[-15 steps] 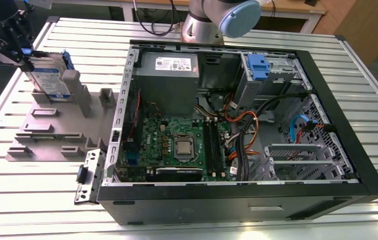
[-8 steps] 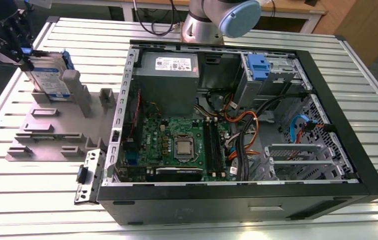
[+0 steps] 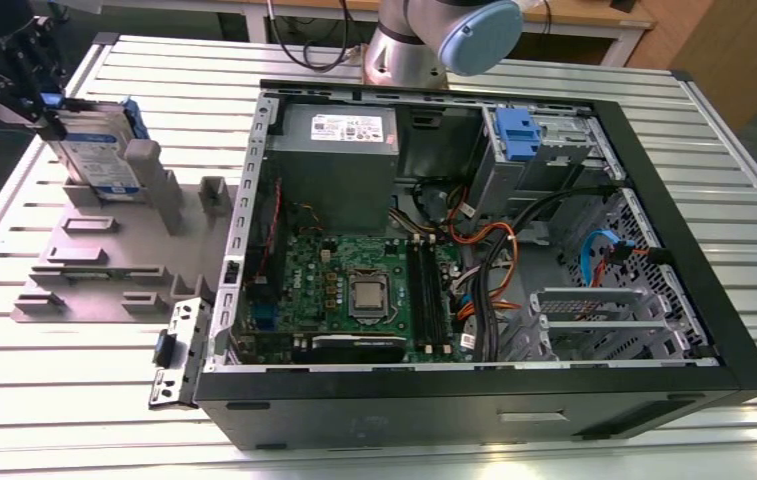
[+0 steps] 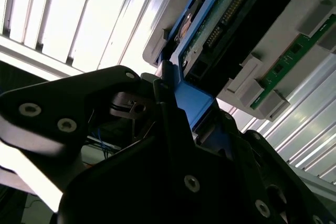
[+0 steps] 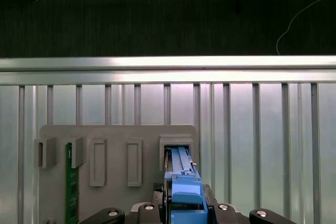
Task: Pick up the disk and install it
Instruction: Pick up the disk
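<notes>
The disk (image 3: 95, 152) stands on edge, slightly tilted, in the far slot of the grey holder (image 3: 98, 265) at the exterior view's left. Its label faces the camera and a blue bracket frames its edges. My gripper (image 3: 47, 112) comes down on its top edge from the upper left. In both wrist views the black fingers are shut on the blue bracket: the first wrist view shows my gripper (image 5: 184, 211) around the disk's edge (image 5: 181, 169) in the slot, and the second wrist view shows the disk's circuit side (image 4: 231, 19) beyond my gripper (image 4: 181, 106).
An open computer case (image 3: 698, 300) lies on the slatted metal table (image 3: 85, 400), with a blue-latched drive bay (image 3: 518, 135) at its far side. A green circuit board (image 5: 69, 182) sits in another holder slot. The arm's base (image 3: 412, 45) stands behind the case.
</notes>
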`<state>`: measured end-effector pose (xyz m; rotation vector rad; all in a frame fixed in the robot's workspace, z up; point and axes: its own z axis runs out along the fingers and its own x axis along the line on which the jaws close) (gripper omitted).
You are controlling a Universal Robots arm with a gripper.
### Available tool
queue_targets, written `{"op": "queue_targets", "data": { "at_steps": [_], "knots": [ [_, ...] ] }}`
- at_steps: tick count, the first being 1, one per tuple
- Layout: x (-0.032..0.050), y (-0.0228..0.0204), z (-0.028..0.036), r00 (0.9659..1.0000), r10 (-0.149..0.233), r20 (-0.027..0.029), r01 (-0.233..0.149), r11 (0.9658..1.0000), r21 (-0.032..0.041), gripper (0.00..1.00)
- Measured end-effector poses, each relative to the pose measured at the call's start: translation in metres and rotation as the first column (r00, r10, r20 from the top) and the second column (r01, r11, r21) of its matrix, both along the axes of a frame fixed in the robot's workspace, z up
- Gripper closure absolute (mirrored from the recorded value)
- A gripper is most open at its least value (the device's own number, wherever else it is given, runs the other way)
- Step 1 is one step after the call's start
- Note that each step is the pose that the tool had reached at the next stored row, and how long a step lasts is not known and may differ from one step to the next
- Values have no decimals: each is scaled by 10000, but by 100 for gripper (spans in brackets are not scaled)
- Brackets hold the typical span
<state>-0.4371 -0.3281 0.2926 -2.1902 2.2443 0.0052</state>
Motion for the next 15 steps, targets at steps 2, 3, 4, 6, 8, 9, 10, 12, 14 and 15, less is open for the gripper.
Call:
{"op": "queue_targets", "data": {
  "at_steps": [2, 3, 4, 6, 8, 9, 10, 12, 14, 15],
  "knots": [
    [0, 0, 6, 10000, 0, 0, 0, 10000, 0, 64],
    [0, 0, 9, 10000, 0, 0, 0, 10000, 0, 64],
    [0, 0, 13, 10000, 0, 0, 0, 10000, 0, 64],
    [0, 0, 19, 10000, 0, 1, 0, 10000, 1, 64],
    [0, 0, 26, 10000, 0, 0, 0, 10000, 0, 64],
    [0, 0, 30, 10000, 0, 0, 0, 10000, 0, 64],
    [0, 0, 33, 10000, 0, 1, 0, 10000, 0, 64],
    [0, 0, 39, 10000, 0, 0, 0, 10000, 0, 64],
    [0, 0, 46, 10000, 0, 0, 0, 10000, 0, 64],
    [0, 0, 49, 10000, 0, -1, 0, 10000, -1, 64]
  ]
}}
